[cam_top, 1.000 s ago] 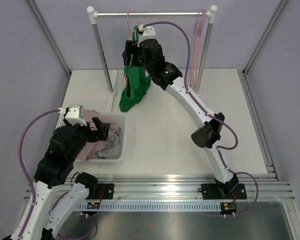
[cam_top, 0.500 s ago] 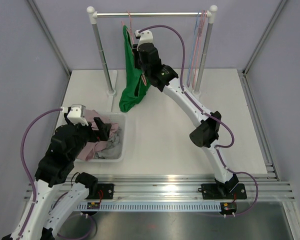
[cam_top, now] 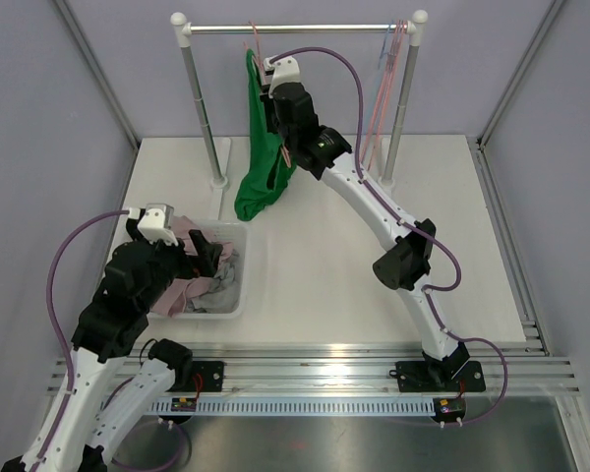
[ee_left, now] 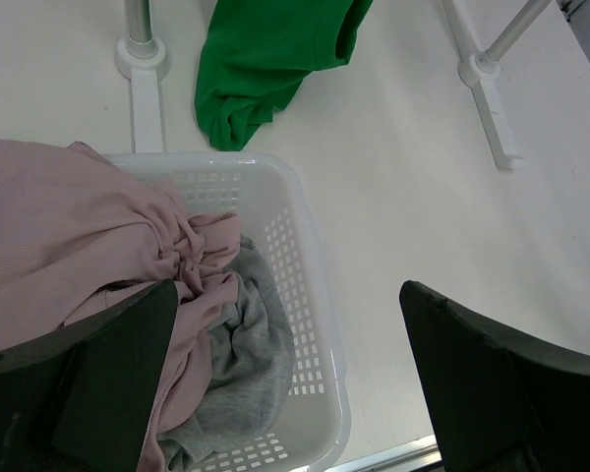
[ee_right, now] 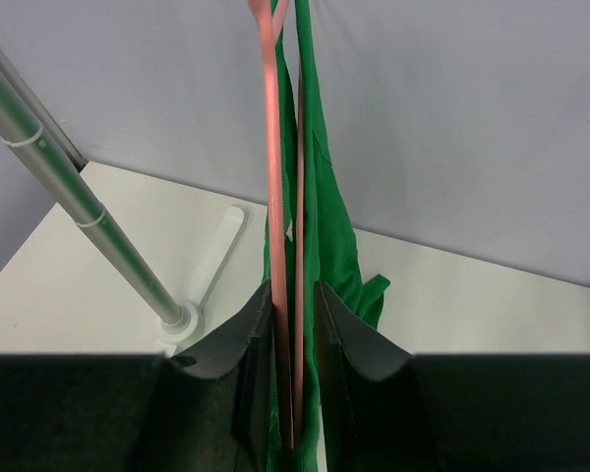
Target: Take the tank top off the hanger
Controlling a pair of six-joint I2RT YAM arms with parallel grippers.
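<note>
Rack [cam_top: 295, 29] bay between the posts: left half taken up by the hanging tank top [cam_top: 259, 128] on its hanger [cam_top: 254, 41]. Right arm [cam_top: 374, 202] slants in from the near right. Spare hangers [cam_top: 398, 44] crowd the right post. Open tabletop [cam_top: 315, 285] between basket [cam_top: 246, 265] and right arm. Left post foot [cam_top: 218, 180] sits just beside the basket's far edge.

Tank top [cam_top: 261, 147]: green cloth, matt, falling in soft folds.
Hanger [ee_right: 271, 147]: pink, smooth, faintly glossy; plastic or coated wire cannot be told.
Rack rail [cam_top: 324, 28]: bare metal tube with a satin sheen, fitted with white plastic end caps [cam_top: 178, 19].
Tabletop [cam_top: 305, 285]: white, smooth, matt.
Basket [ee_left: 293, 256]: white moulded plastic with perforated walls and a slight gloss.
Pink cloth [ee_left: 69, 226]: finely ribbed knit, matt.
Grey cloth [ee_left: 251, 344]: plain jersey, matt.
Fingers [ee_right: 226, 344] of the right end effector [ee_right: 292, 293] and the left end effector [ee_left: 287, 295]: black, matt, plastic in appearance.
</note>
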